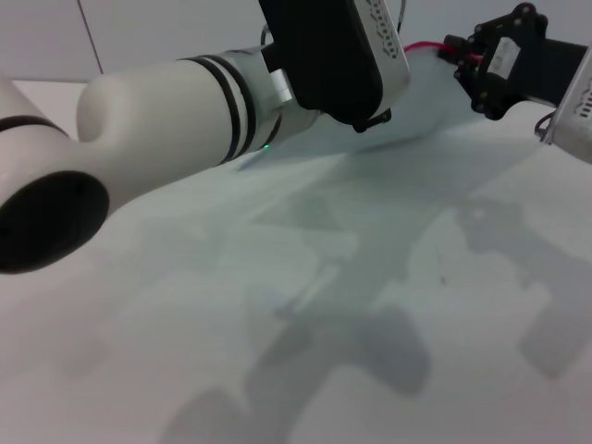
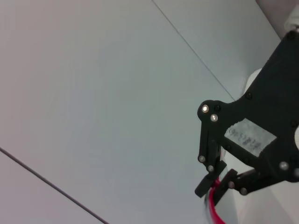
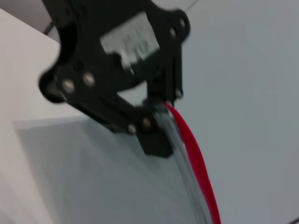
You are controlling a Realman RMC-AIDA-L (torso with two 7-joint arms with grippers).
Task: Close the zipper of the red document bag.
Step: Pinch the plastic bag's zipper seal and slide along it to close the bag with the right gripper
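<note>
The red document bag (image 1: 430, 97), a translucent pale sheet, is held up off the table at the far right of the head view. Its zipper (image 1: 424, 44) shows as a thin red strip along the top edge. My right gripper (image 1: 460, 54) is shut on one end of that strip; the left wrist view shows it (image 2: 216, 179) pinching the red zipper (image 2: 214, 207). My left gripper (image 1: 375, 118) reaches in from the left, its tips mostly hidden behind its body. In the right wrist view it (image 3: 156, 121) is shut on the bag's edge (image 3: 117, 172) beside the zipper (image 3: 196, 158).
The white table (image 1: 277, 324) fills the lower head view, crossed by the arms' shadows. My left forearm (image 1: 176, 111) spans the upper left. A pale wall (image 1: 166, 28) stands behind.
</note>
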